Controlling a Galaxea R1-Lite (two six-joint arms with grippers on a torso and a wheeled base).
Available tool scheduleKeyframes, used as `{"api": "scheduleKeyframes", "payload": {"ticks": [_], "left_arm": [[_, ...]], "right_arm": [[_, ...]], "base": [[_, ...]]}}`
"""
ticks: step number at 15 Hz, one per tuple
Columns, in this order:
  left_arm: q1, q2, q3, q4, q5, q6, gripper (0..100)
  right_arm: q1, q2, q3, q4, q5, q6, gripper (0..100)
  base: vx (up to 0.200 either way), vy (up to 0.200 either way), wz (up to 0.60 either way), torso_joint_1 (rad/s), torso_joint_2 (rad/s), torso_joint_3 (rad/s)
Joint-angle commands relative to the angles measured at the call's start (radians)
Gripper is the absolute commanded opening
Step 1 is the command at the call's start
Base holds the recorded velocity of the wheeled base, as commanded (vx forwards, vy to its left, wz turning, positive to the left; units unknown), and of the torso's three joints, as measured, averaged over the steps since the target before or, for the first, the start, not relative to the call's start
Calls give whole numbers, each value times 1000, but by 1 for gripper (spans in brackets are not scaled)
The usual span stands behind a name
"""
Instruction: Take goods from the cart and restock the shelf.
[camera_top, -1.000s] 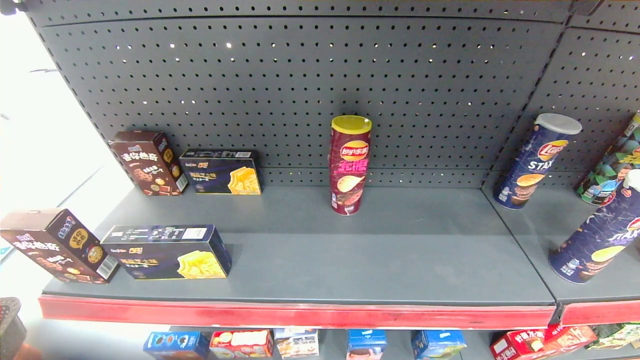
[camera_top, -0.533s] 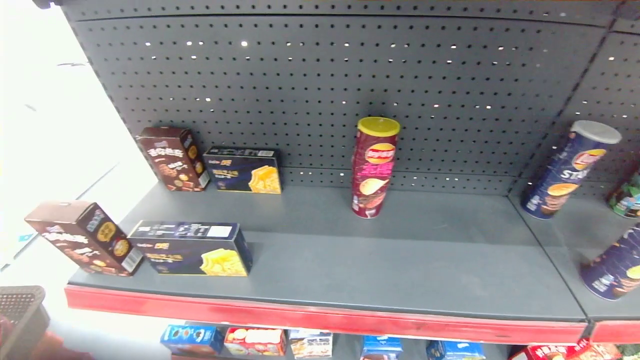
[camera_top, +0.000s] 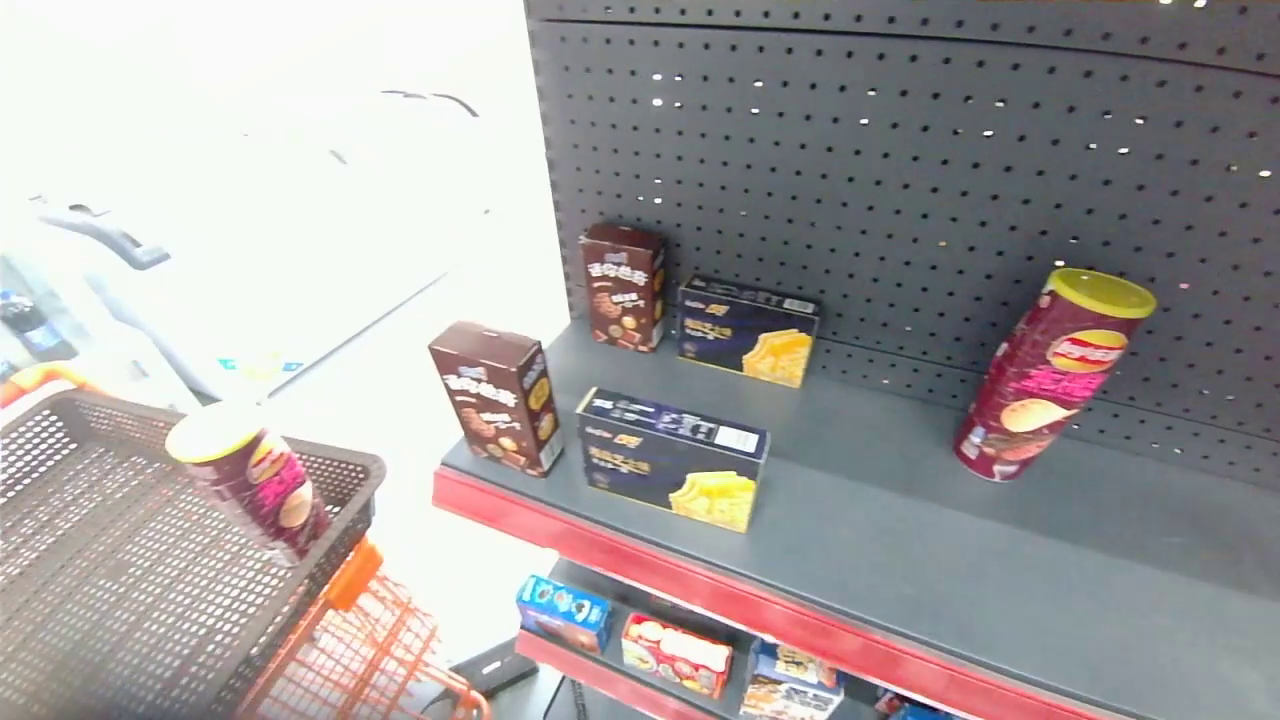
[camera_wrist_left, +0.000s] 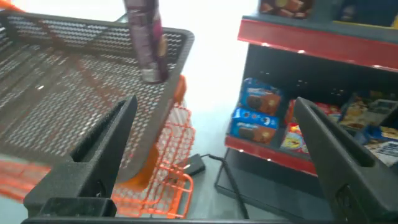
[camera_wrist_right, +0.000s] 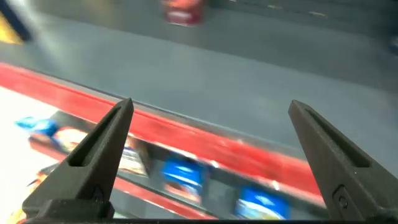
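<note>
Now: can (camera_top: 250, 480) on end in the cart, both end effectors spread

The can is a maroon tube with a yellow lid. It stands on its base in the cart's basket (camera_top: 340, 465), lid up and long axis upright, close to the basket wall at the corner nearest the shelf (camera_top: 900, 540). The basket is black plastic mesh, and it sits on an orange wire frame (camera_top: 370, 650).

A second can (camera_top: 1050, 375) of the same kind stands lid up on the shelf, near the pegboard (camera_top: 850, 170) and well apart from the boxes. The shelf is flat dark grey metal with a red front strip, and the pegboard behind it is dark with rows of small holes.

Two brown cartons stand on end at the shelf's left, one at the front edge (camera_top: 497, 395) and one at the back (camera_top: 623, 285). Beside each lies a dark blue carton on its long side, front (camera_top: 672, 458) and back (camera_top: 748, 330).

The left end effector (camera_wrist_left: 214, 106) hangs with its fingers spread wide and holds nothing, between the basket and the lower shelf. The right end effector (camera_wrist_right: 211, 106) is likewise spread and bare, in front of the red strip.
</note>
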Motion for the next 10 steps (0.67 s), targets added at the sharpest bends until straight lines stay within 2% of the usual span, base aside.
{"api": "scheduleKeyframes", "payload": {"ticks": [1,10], "left_arm": [[0,1,0,0,0,0,100],[0,1,0,0,-3,5,100]], "right_arm": [[0,2,0,-1,0,2,100],[0,2,0,-1,0,3,100]], "base": [[0,0,0,0,0,0],[0,0,0,0,0,0]]}}
